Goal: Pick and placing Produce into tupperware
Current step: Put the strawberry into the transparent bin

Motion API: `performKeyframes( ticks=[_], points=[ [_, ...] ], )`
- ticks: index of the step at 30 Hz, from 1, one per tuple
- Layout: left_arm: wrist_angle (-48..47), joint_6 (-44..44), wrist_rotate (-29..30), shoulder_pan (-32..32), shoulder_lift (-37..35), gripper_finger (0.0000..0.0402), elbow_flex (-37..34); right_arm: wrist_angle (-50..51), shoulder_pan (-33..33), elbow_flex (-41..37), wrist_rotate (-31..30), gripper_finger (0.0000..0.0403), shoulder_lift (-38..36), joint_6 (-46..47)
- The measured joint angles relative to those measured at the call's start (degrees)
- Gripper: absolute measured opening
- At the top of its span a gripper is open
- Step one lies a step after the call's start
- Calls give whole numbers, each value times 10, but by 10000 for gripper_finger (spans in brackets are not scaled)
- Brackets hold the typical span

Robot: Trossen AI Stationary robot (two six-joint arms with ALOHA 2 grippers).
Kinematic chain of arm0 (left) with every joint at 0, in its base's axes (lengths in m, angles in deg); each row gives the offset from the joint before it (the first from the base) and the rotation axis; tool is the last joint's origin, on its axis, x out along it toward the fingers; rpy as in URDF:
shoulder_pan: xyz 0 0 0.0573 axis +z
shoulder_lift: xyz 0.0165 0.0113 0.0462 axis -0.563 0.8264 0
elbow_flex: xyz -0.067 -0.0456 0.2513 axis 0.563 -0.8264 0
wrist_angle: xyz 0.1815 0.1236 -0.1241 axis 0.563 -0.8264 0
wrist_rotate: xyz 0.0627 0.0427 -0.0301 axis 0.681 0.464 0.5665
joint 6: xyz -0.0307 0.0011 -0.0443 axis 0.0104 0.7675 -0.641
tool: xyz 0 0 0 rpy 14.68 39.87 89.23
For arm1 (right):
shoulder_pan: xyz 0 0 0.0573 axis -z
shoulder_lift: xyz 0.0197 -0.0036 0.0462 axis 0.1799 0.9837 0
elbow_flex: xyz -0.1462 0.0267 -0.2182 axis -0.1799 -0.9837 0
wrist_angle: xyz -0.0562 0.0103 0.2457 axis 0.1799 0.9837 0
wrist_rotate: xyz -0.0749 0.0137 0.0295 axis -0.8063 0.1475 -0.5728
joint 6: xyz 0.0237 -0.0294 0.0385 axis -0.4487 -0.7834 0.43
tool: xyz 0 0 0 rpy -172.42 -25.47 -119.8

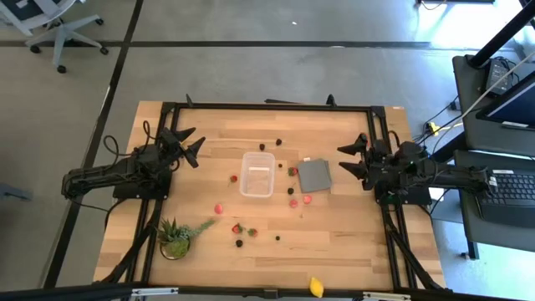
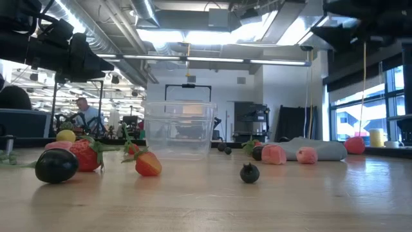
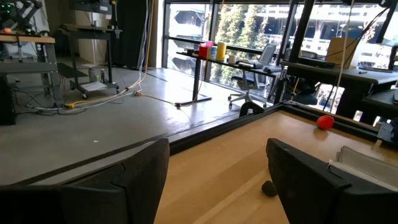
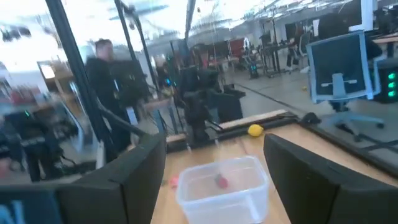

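The clear tupperware stands upright on its base at the table's middle; it also shows in the low view and the right wrist view. Small red strawberries and dark berries lie scattered around it, and a yellow lemon lies at the near edge. My left gripper is open and empty above the table's left side. My right gripper is open and empty above the right side, pointing at the tub.
A flat grey square lies right of the tub. A green spiky potted plant stands at the near left. The black frame rails run along the table's edges. A person shows in the room beyond.
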Motion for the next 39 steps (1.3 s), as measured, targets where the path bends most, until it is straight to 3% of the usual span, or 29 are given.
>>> performKeyframes(
  ticks=[8, 18, 30, 39],
  points=[
    [0, 0, 0, 0, 0, 261, 0, 211, 0, 200, 0, 272, 221, -117],
    [0, 0, 0, 0, 0, 261, 0, 219, 8, 346, -1, 272, 443, -205],
    [0, 0, 0, 0, 0, 261, 0, 217, 40, 379, -1, 272, 638, -223],
    [0, 0, 0, 0, 0, 261, 0, 211, 40, 379, 0, 272, 715, -222]
  ],
)
